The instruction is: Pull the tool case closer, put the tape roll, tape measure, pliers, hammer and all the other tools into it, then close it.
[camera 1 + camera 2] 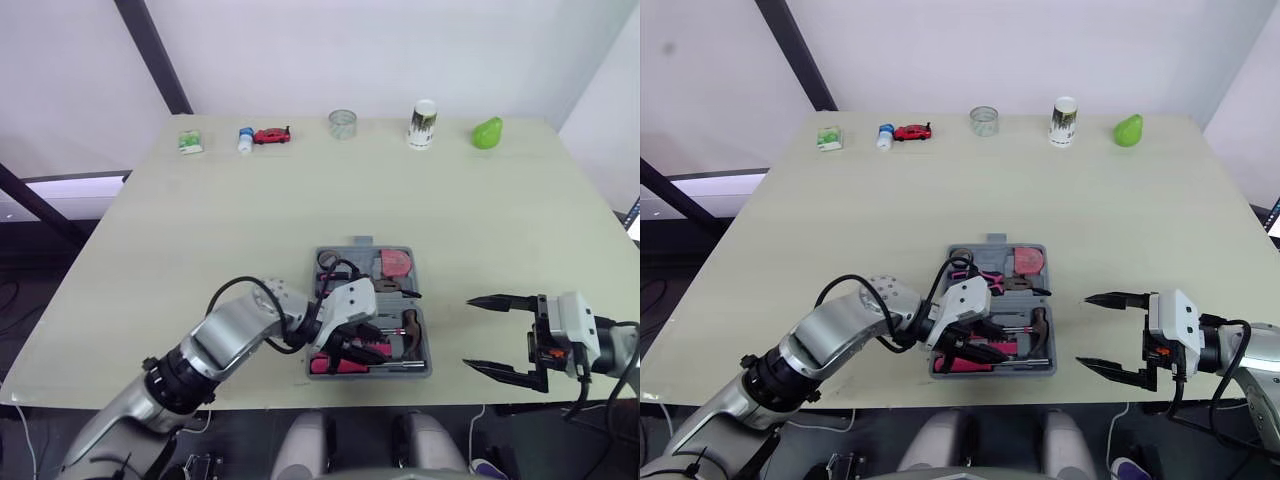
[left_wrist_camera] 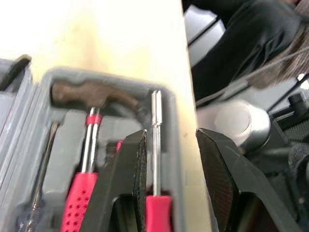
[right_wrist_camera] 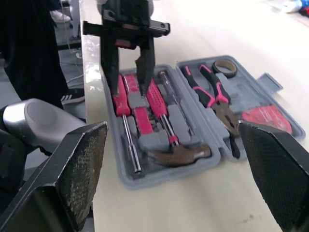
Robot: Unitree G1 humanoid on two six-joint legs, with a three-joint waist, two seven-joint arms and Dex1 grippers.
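While the case (image 1: 398, 371) lies open at lower centre of the surface (image 1: 200, 220) in the left eye view, the left pincer (image 1: 358, 347) hovers over it; the right pincer (image 1: 468, 333) gapes at lower right.

Left wrist view: parted fingers (image 2: 123, 193) straddle a screwdriver (image 2: 157, 212).

Right wrist view: pliers (image 3: 225, 112) seated.

Rigid, tool-laden shell, likely heavy. Grip a half's outer rim.

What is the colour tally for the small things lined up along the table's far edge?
Green: 2 (packet, pear)
Red: 1 (toy car)
White: 2 (blue-capped bottle, printed cup)
Clear: 1 (round container)
Total: 6
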